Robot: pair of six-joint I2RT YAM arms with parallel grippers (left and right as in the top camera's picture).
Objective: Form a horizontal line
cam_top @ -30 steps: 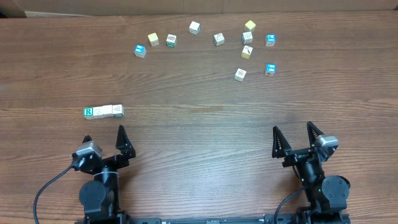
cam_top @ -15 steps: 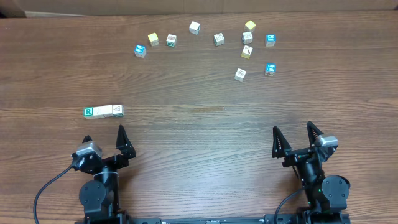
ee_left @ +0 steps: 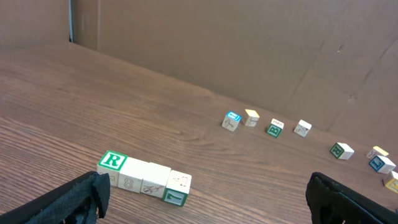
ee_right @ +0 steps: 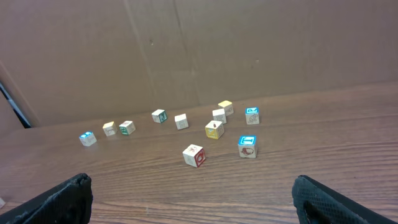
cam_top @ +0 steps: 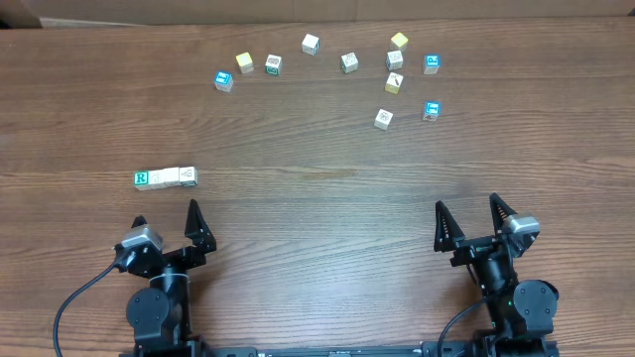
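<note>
A short straight row of four small letter cubes [cam_top: 166,178] lies on the wooden table at the left, running left to right. Its left end cube shows a green "R" [cam_top: 142,178]; the others are pale. In the left wrist view the row [ee_left: 144,178] lies just ahead of my left gripper [ee_left: 205,199], nearer its left finger [ee_left: 81,196], and the right end cube shows a green "7" on its side. My left gripper [cam_top: 167,220] stands open just in front of the row, touching nothing. My right gripper [cam_top: 467,208] is open and empty at the near right.
Loose cubes lie scattered across the far side of the table: blue-faced ones [cam_top: 223,80] [cam_top: 432,110], yellow ones [cam_top: 244,62] [cam_top: 394,83], pale ones [cam_top: 311,44] [cam_top: 384,119]. In the right wrist view a red-marked cube [ee_right: 194,155] is the nearest. A cardboard wall [ee_right: 199,50] stands behind.
</note>
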